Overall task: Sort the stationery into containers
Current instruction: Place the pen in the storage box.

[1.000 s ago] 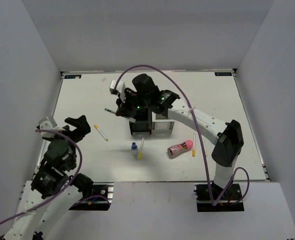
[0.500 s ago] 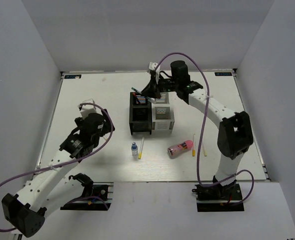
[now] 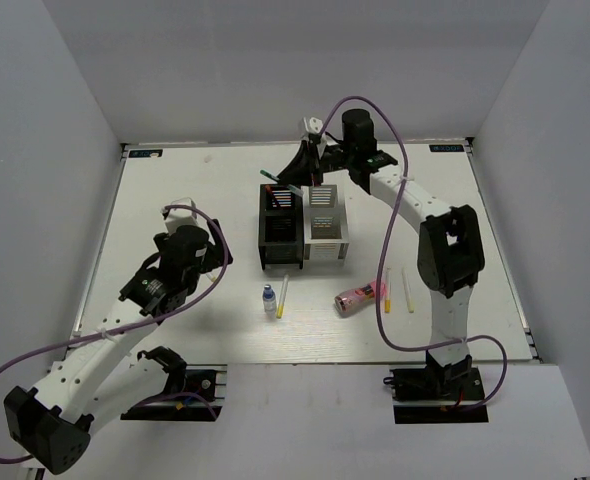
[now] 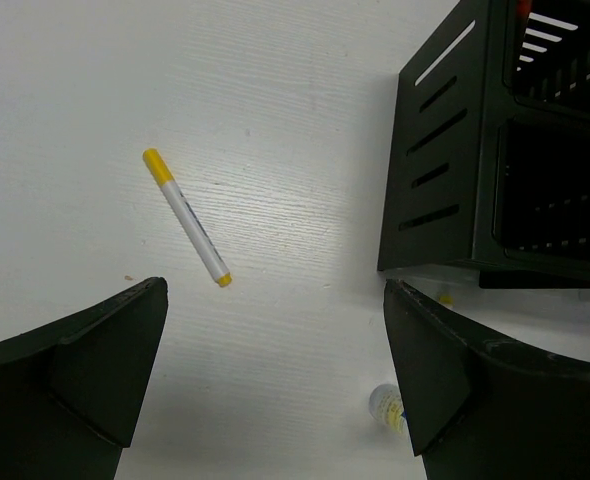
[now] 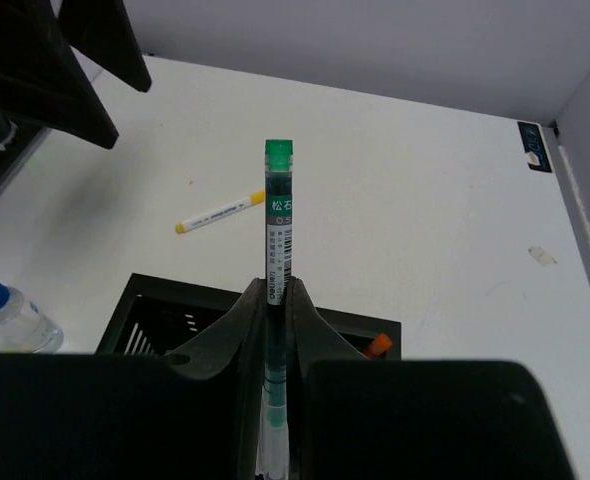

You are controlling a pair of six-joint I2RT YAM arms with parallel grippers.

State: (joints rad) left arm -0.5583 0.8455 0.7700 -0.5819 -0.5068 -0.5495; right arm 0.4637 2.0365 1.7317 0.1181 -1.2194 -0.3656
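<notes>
We see bright, even light from above; the white table (image 3: pixel 175 200) looks a little washed out in the top view; shadows there are small and faint; from the left wrist, the table shines brightest beside the black box (image 4: pixel 445 170), whose inside is dark; the left gripper (image 4: pixel 275 295) looks dark and soft-edged; from the right wrist, the green pen (image 5: pixel 278 230) is sharp.

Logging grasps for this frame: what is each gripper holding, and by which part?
The right gripper pinches a green-capped pen by its barrel, capped end sticking out. The left gripper is open, holding nothing.
</notes>
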